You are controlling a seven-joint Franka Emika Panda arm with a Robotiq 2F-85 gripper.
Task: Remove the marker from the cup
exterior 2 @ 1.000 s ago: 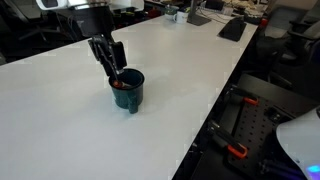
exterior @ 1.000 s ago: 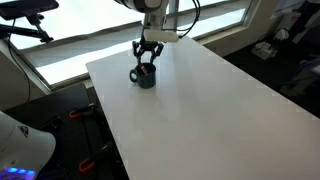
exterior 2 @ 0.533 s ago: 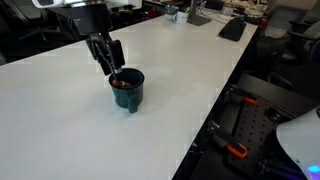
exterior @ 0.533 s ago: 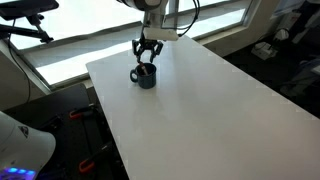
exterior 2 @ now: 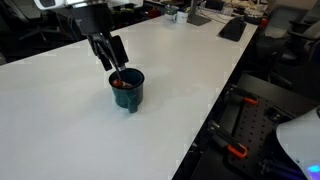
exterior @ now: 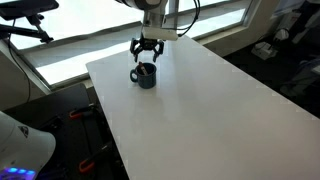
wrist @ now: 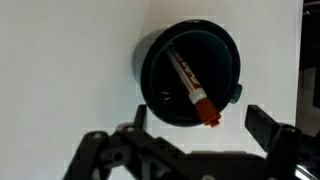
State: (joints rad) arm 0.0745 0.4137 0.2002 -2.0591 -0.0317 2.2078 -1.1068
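Both exterior views look down at the table [exterior: 200, 100] (opposite sides, seemingly); wrist view peers closely into the cup [wrist: 215, 60].

The counter [exterior: 210, 100] is plain white with no pattern, in both exterior views and in the wrist view. On it the cup [wrist: 190, 75] is dark navy, nearly black. In an exterior view the cup [exterior 2: 128, 94] leans toward teal, with a reddish glint inside. In the wrist view the marker [wrist: 186, 80] shows a pale body with dark red lettering along it and a bright red-orange end. The pincer [wrist: 200, 128] is black — so are its fingers [exterior 2: 118, 50].
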